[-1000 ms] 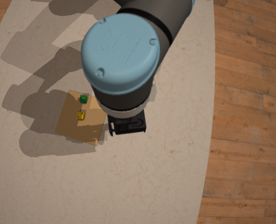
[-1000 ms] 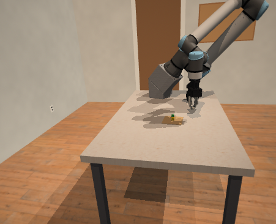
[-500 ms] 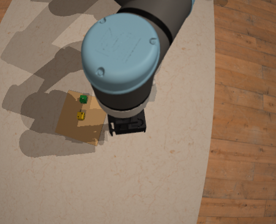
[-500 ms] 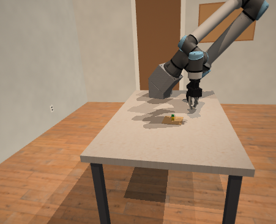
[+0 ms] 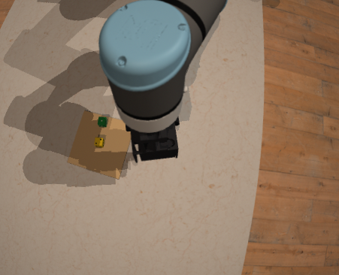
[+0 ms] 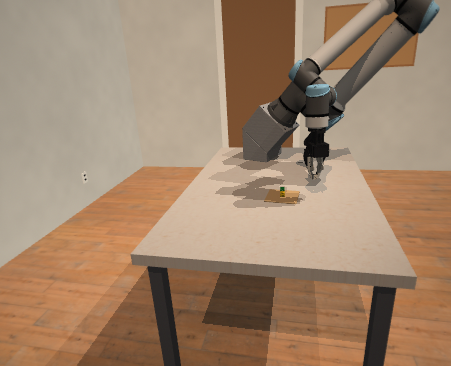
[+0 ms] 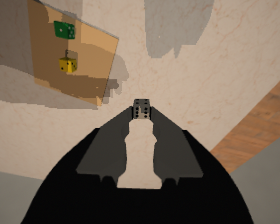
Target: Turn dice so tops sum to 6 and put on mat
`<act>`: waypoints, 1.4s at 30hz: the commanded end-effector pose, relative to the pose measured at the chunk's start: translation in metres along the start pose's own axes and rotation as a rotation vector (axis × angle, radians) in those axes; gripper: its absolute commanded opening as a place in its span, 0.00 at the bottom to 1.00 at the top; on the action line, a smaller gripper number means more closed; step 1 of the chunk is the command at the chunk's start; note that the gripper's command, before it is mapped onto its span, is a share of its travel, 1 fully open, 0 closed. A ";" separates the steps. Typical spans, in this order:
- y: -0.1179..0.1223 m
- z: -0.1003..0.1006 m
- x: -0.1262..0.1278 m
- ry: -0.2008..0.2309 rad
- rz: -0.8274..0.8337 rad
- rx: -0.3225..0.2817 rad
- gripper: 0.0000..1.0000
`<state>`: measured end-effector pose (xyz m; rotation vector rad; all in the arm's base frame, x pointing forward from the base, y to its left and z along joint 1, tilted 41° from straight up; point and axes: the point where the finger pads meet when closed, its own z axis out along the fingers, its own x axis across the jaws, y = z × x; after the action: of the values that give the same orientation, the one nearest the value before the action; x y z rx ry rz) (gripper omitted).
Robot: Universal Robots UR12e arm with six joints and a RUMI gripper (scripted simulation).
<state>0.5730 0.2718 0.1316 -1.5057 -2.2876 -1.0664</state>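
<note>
A tan mat (image 5: 87,158) (image 6: 290,198) (image 7: 98,55) lies on the marble table. On it sit a green die (image 5: 102,121) (image 6: 283,188) (image 7: 64,30) and a yellow die (image 5: 99,142) (image 7: 67,65), both flat. My gripper (image 7: 141,107) (image 6: 313,174) is shut on a grey die with black pips (image 7: 142,109) and holds it above the table, to the right of the mat. In the top view the arm hides the fingers and the grey die.
The marble table (image 5: 174,210) (image 6: 281,235) ends at its right edge, with wooden floor (image 5: 305,150) (image 7: 256,130) beyond. The robot base (image 6: 266,132) stands at the table's far end.
</note>
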 end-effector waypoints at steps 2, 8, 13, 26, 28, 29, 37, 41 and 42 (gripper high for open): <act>0.000 -0.001 0.000 -0.001 -0.001 -0.050 0.03; 0.000 0.000 -0.001 -0.002 0.000 -0.135 0.03; -0.001 -0.001 0.000 -0.001 -0.001 -0.217 0.03; -0.001 -0.001 -0.002 -0.002 0.000 -0.388 0.03; -0.001 0.000 -0.002 -0.003 0.000 -0.417 0.03; -0.002 0.000 -0.002 -0.002 0.000 -0.431 0.03; -0.002 0.000 -0.002 -0.003 0.000 -0.513 0.03; -0.002 0.000 -0.002 -0.003 0.000 -0.565 0.03; -0.002 0.000 -0.002 -0.003 0.000 -0.577 0.03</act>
<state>0.5709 0.2702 0.1305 -1.6568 -2.1096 -1.7523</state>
